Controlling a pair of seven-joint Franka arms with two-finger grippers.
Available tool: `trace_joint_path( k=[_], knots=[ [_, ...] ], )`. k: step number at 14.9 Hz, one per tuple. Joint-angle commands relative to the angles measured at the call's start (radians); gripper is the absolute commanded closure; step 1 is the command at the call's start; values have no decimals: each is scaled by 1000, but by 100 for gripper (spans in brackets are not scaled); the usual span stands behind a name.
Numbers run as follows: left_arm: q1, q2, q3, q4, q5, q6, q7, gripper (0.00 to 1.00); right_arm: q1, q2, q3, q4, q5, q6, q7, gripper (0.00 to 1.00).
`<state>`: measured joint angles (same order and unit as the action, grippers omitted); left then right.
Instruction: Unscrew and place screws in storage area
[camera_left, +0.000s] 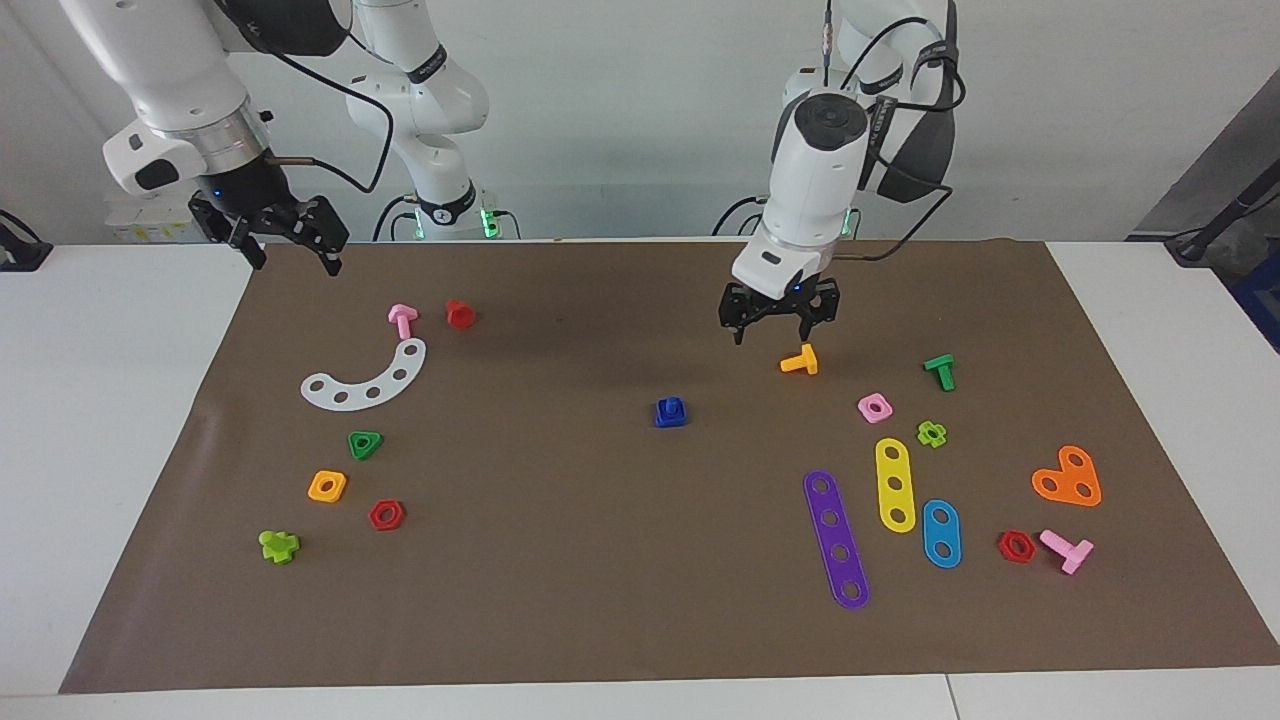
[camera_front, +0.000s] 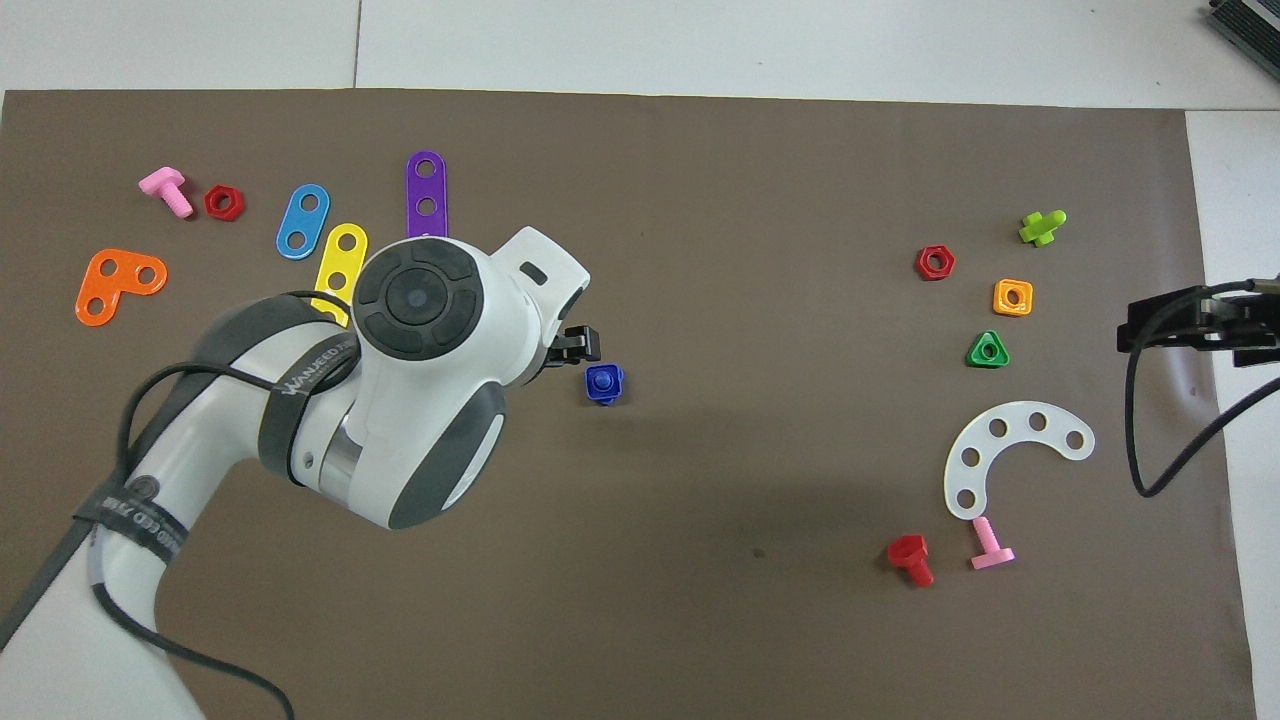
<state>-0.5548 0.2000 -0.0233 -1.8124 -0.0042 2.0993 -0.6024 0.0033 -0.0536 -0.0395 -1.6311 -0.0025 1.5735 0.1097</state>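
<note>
Orange bolt (camera_left: 800, 360) visible facing, hidden overhead

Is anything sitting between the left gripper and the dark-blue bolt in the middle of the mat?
Nothing visible does. The left gripper hangs open near the blue bolt, which stands alone on bare brown mat, toward the middle of the table. The orange bolt lies under the left arm, not on the line to the blue one. The right gripper waits at the mat's edge.

Your facing camera sits high across the tabletop (camera_left: 120, 400), looking back at both arm bases. Your overhead camera looks steeply down from the robots' end. Both share the brown mat (camera_left: 600, 560) and its scattered pieces, half-turned.
</note>
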Motion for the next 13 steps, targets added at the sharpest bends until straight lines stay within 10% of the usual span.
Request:
trace_joint_path(
  k=[1,13],
  knots=[
    [-51,82,20,28,-7,68,-60,4,-6,-2,3,0,19,-12,-1,0],
    [-117,202,22,-22,46,228,-132,14,-5,-2,3,0,19,-12,-1,0]
  ],
)
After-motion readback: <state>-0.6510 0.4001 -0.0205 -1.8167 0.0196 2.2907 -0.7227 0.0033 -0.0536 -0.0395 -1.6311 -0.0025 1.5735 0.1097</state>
